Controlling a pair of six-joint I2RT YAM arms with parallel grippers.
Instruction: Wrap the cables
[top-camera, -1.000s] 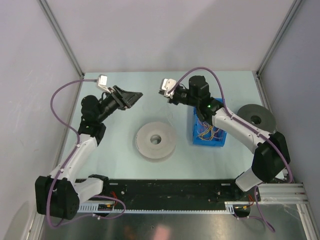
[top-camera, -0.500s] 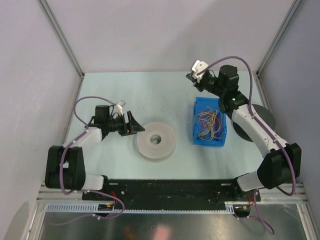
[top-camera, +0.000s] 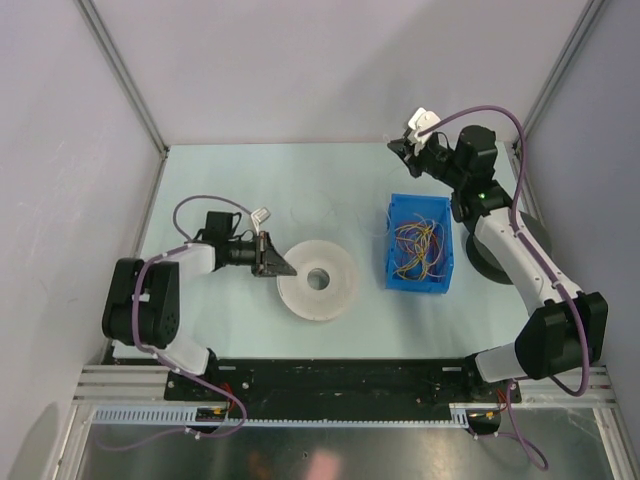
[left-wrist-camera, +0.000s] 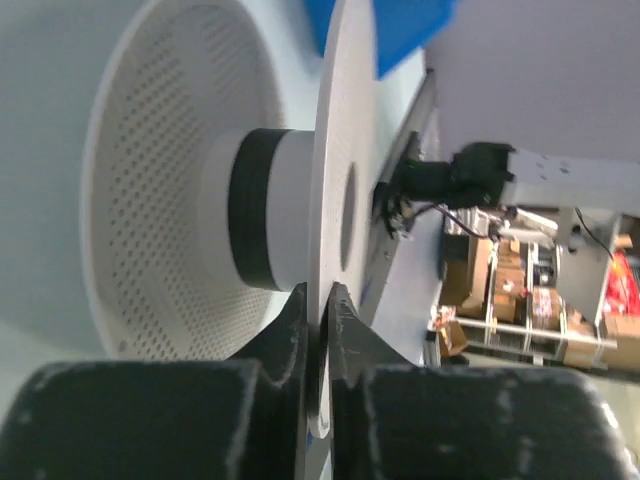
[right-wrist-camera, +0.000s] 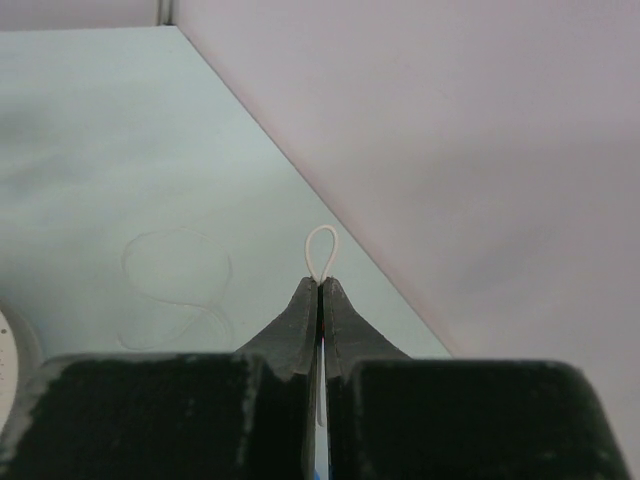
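The cables (top-camera: 420, 248) lay tangled inside the blue bin (top-camera: 418, 287), with neither hand on them. Left of the bin, the left hand (top-camera: 283, 267) was clamped shut on the rim of one flange of the white spool (top-camera: 318, 280). Beyond the bin's far edge, the right hand (top-camera: 398, 150) was pinched closed on a thin pale loop (right-wrist-camera: 321, 243). To me it looked like preparation: one hand steadying the spool, the other fetching a strand. Next, that strand would need carrying to the spool's hub (left-wrist-camera: 255, 215).
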